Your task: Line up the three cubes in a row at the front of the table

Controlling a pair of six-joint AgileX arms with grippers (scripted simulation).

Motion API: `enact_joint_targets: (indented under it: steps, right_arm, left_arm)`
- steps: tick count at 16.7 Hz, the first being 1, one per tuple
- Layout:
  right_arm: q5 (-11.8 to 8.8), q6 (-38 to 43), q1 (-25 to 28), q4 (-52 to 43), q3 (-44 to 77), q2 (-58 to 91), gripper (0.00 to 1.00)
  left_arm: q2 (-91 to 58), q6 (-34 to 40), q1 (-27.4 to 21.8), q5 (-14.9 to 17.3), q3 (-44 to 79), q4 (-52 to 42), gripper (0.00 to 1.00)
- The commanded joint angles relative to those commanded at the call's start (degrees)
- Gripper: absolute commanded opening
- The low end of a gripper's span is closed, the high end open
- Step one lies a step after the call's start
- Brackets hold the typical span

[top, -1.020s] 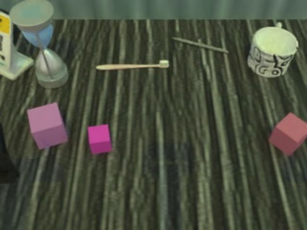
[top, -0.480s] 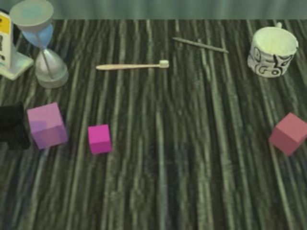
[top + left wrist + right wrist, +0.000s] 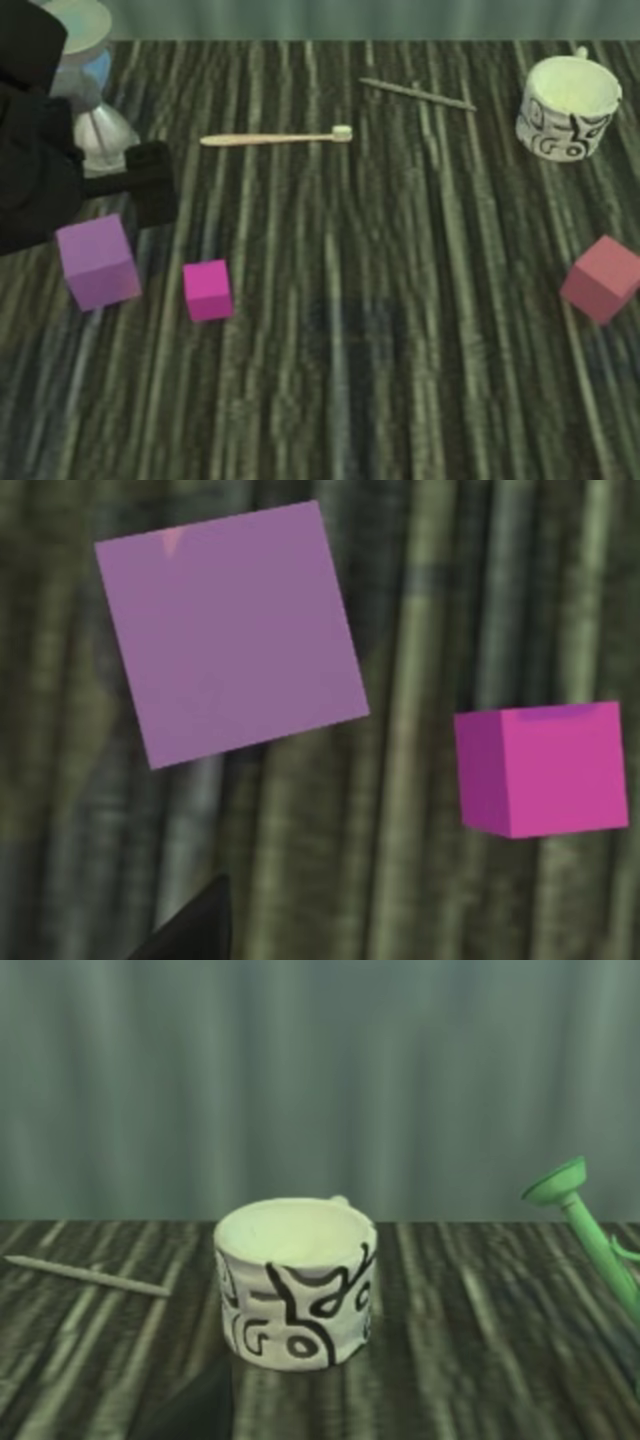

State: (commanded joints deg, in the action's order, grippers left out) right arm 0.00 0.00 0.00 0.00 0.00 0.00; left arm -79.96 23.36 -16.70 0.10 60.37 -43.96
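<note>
Tabletop (image 3: 400, 300): dark striped wood grain, it fills nearly the whole top view.
Left arm: black, at the upper left of the frame; its left hand (image 3: 150, 195) hangs just above the lilac cube. I cannot tell whether the fingers are apart or together.
Right hand: not seen in the top view; only a dark tip of it shows in the right wrist view.
Lilac cube (image 3: 97, 262): the largest of the 3, at the left edge of the frame.
Rose cube (image 3: 602, 278): mid-sized, at the far right edge.
Magenta cube (image 3: 207, 290): the smallest, just right of the lilac cube, not touching it.
Cup (image 3: 566, 106): white with black marks, upper right.
Toothbrush (image 3: 275, 138): upper middle, lying flat.
</note>
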Motion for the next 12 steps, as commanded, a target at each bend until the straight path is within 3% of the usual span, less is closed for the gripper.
enact_joint_targets:
  steps: [6,12]
  right_arm:
    - [0.0,0.0,0.0,0.0,0.0,0.0,1.0]
    - [0.0,0.0,0.0,0.0,0.0,0.0,1.0]
  left_arm:
    - [-25.9,7.8,-5.4,0.0,20.2,-14.2,1.0]
    - [-35.7,10.9,-7.5,0.0,28.7,-19.4,1.0]
